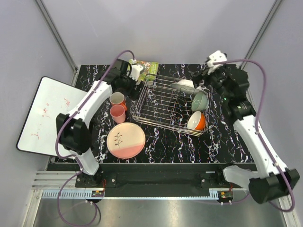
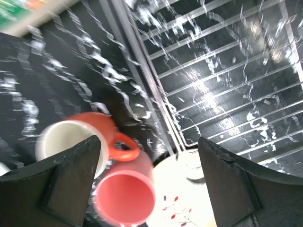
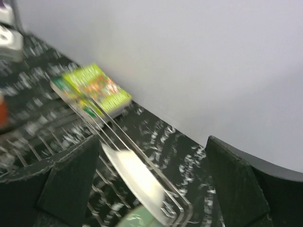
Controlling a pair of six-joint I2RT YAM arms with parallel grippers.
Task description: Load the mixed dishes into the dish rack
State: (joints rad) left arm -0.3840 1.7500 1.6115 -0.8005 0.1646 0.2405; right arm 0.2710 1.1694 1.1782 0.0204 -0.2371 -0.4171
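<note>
Left gripper (image 2: 149, 142), jaws spread and empty, hovers off the ten-o'clock corner of the rack (image 1: 165, 101), the two upright cups (image 2: 125, 198) on the table (image 1: 161, 146) at its seven o'clock, nearer this arm.

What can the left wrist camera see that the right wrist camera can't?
Only the left wrist view shows the pink cup and the leaf-sprig plate. Only the right wrist view shows the white plate, the edge of the pale green bowl and the wall. Both show the cup with a handle, the green book, the wire dish rack, the black marbled table, and an open gripper: the left gripper, the right gripper.
</note>
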